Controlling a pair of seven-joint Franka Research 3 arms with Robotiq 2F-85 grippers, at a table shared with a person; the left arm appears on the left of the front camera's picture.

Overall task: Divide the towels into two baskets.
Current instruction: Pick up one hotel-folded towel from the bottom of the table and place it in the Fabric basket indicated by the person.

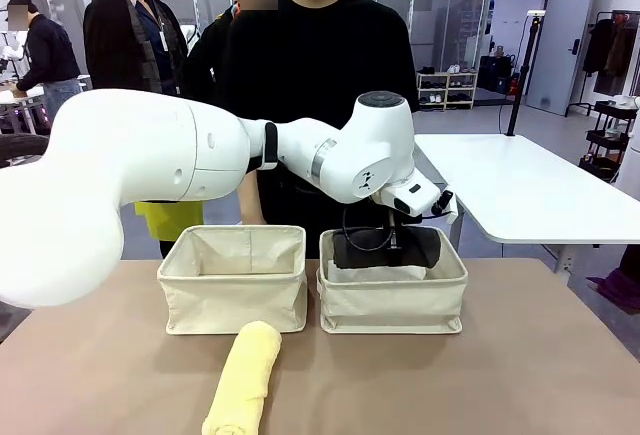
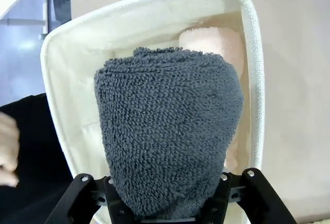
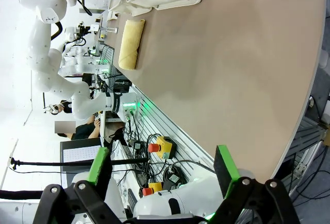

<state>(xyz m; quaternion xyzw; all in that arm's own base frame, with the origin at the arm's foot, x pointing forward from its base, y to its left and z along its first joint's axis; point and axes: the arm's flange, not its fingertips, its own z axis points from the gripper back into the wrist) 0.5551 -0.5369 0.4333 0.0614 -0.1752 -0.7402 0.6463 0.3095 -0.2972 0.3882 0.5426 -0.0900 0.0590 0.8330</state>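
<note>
Fingers of the left gripper (image 1: 392,242) reach down into the right basket (image 1: 392,307) with the dark grey towel (image 2: 167,141) between them. The roll hides their tips, so we cannot tell whether they clamp it or stand loose. Beside the grey roll, against the basket's wall, we see the peach towel (image 2: 216,46). The left basket (image 1: 235,300) stands just beside the right one. The yellow towel (image 1: 245,375) lies on the table (image 1: 520,375), on the near side of the left basket. The right gripper (image 3: 163,165) hangs wide apart, gripping nothing, well apart from the baskets.
</note>
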